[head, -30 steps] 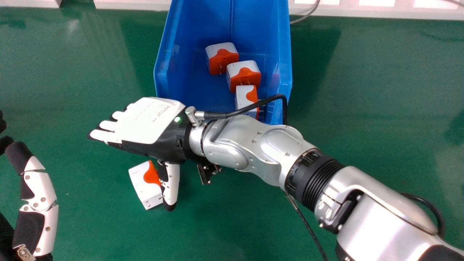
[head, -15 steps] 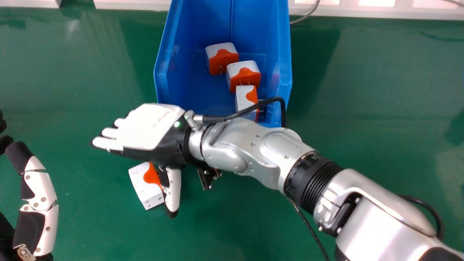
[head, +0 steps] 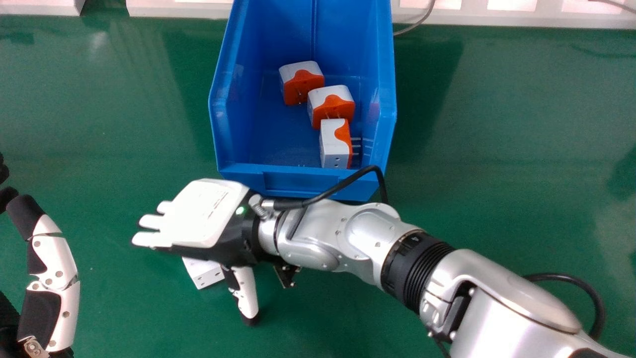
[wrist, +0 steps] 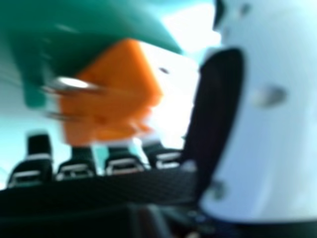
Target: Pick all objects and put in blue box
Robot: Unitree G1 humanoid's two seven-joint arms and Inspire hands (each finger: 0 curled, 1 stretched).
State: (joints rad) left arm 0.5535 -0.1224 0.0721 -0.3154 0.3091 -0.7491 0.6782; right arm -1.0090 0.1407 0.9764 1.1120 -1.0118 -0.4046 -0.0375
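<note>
In the head view my right hand is held palm down, fingers straight, over a white and orange plug adapter on the green table; the palm hides much of it. The right hand view has the adapter, its metal pins showing, between the straight fingertips and the thumb of my right hand. Beyond that hand stands the blue box, with three white and orange adapters inside, grouped toward its right side. My left hand rests at the left edge of the head view.
The green table extends on both sides of the box. A white ledge runs along its far edge, with a thin grey cable by the box's back right. A black cable loops above my right wrist, close to the box's front wall.
My right hand has moved back toward the robot, away from the box's front, and now covers more of the loose adapter. The left hand has kept still.
</note>
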